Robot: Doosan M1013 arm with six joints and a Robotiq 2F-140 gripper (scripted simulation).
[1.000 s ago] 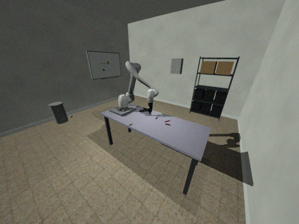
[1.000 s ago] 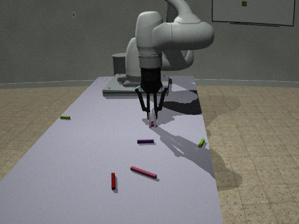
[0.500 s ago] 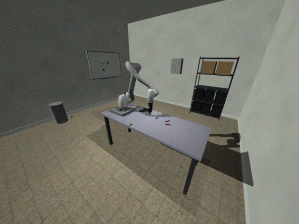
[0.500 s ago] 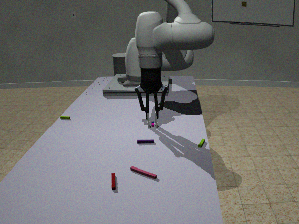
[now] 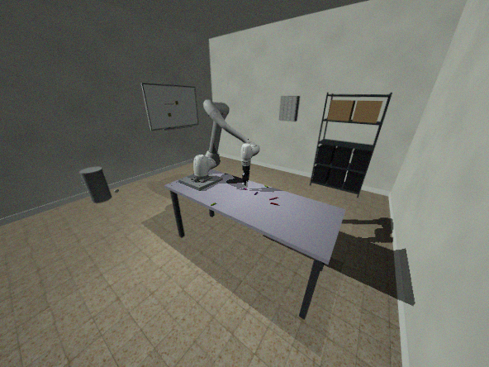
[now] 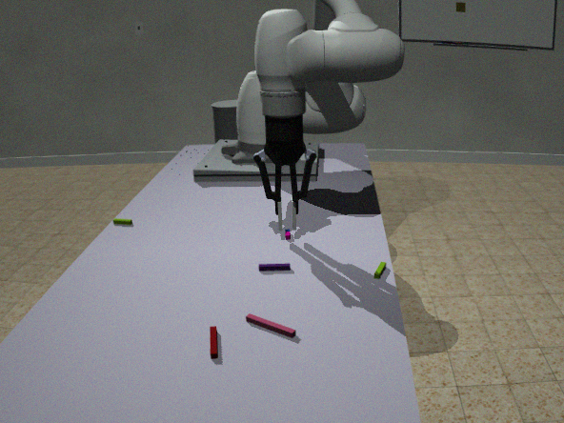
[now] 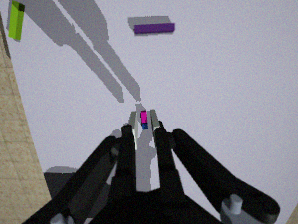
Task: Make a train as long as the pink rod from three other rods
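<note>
The Robotiq gripper (image 5: 246, 185) (image 6: 287, 229) (image 7: 143, 118) points straight down, its pale fingertips slightly apart, gripping nothing. The square-section magenta rod (image 6: 288, 235) (image 7: 143, 117) lies between them, beside the blue rod (image 6: 287, 231) (image 7: 144, 126), nearer the robot's base than the purple rod (image 5: 256, 193) (image 6: 274, 267) (image 7: 154, 28).

Prob. a robotics lab: bench-mounted arm (image 5: 215, 134) (image 6: 345, 54), whiteboard (image 5: 171, 107) (image 6: 476, 21), storage shelving w/ boxes (image 5: 342, 110).

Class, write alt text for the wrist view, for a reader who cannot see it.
Black gripper, fingers parted around a magenta rod that lies end to end with a blue rod. Beyond them a purple rod lies crosswise, with a lime rod near the table's edge.
</note>
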